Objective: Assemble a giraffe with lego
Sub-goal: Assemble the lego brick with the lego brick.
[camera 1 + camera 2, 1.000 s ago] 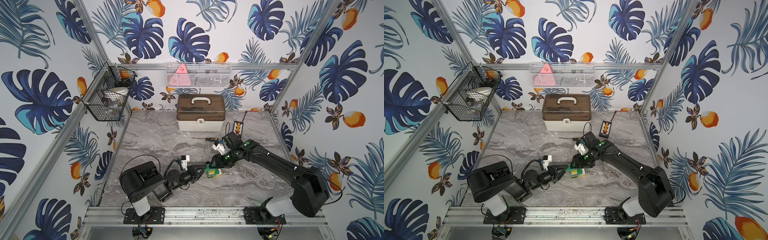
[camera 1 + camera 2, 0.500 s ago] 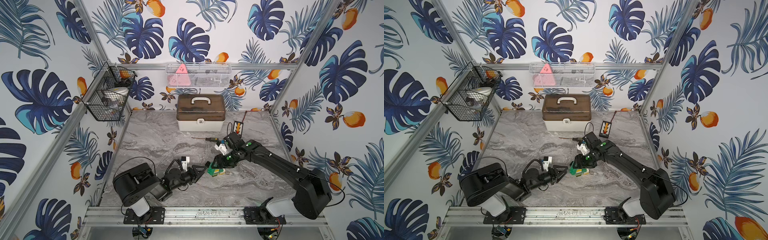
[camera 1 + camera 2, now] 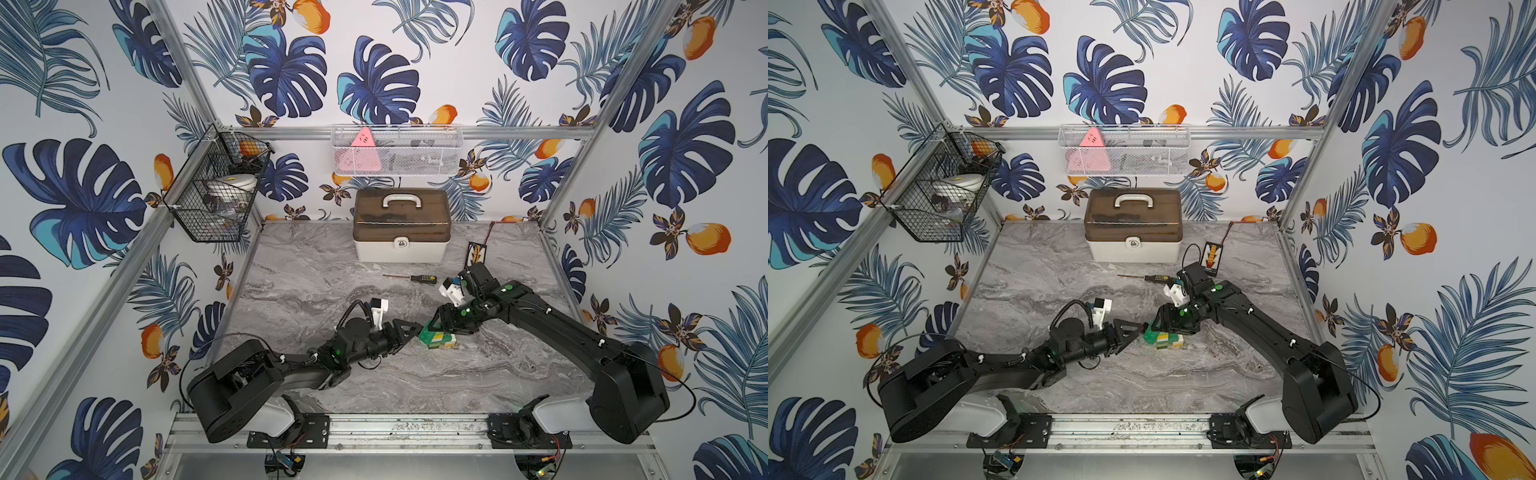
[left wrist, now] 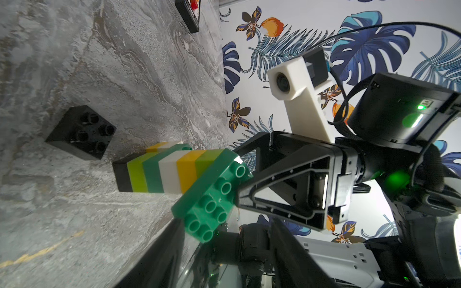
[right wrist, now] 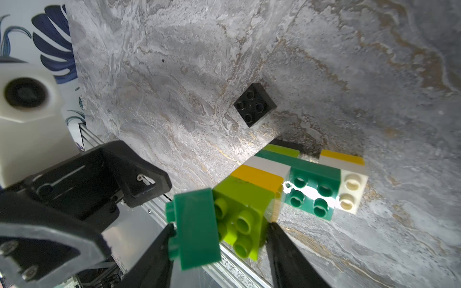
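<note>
The giraffe (image 3: 436, 338) (image 3: 1163, 338) stands upright on the marble table, a striped column (image 4: 154, 174) of black, lime, green, white and yellow bricks. A long dark green brick (image 4: 212, 197) (image 5: 194, 229) sits askew on its lime end (image 5: 239, 217). My right gripper (image 3: 441, 328) (image 3: 1165, 326) (image 5: 219, 227) is part open around that end, one finger on each side. My left gripper (image 3: 411, 330) (image 3: 1137, 328) (image 4: 225, 239) is open, its tips just short of the green brick. A loose black lego brick (image 4: 81, 132) (image 5: 254, 104) rests beside the column.
A screwdriver (image 3: 411, 277) lies behind the grippers, in front of a white toolbox with a brown lid (image 3: 401, 226). A small black device (image 3: 475, 253) sits at the back right. A black wire basket (image 3: 216, 187) and a white mesh basket (image 3: 395, 149) hang on the walls.
My left gripper has gone from shut to open beside the giraffe's green end. The right gripper has kept its hold, with the giraffe shifted only slightly.
</note>
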Controlling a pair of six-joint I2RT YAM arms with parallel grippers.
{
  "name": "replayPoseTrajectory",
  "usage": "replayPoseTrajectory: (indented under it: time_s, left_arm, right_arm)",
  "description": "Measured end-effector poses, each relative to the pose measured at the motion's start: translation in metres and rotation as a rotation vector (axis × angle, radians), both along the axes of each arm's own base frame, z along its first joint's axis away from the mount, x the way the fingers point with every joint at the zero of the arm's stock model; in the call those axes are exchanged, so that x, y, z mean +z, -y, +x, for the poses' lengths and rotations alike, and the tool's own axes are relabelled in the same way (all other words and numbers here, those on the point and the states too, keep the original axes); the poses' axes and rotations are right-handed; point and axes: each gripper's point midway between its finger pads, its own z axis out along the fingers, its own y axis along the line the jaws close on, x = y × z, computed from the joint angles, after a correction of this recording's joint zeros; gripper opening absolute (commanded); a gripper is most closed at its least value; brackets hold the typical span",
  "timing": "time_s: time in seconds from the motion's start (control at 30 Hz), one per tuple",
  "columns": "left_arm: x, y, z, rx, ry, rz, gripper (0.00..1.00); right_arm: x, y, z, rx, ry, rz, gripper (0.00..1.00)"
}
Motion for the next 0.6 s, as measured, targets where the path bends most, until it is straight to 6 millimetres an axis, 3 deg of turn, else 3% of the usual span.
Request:
replayPoseTrajectory:
  time_s: [0.13, 0.27, 0.6]
  left_arm:
    - [0.024, 0.009, 0.005, -0.037, 0.066, 0.086, 0.72]
    - [0.036, 0.014, 0.007, -0.075, 0.126, 0.221, 0.73]
    - [-0.003, 0.002, -0.008, -0.187, 0.127, 0.54, 0.73]
  right_arm:
    - [0.001, 0.002, 0.001, -0.016, -0.009, 0.019, 0.58]
    - [0.001, 0.003, 0.001, -0.022, -0.014, 0.036, 0.57]
    - [0.004, 0.009, 0.007, -0.063, -0.029, 0.069, 0.53]
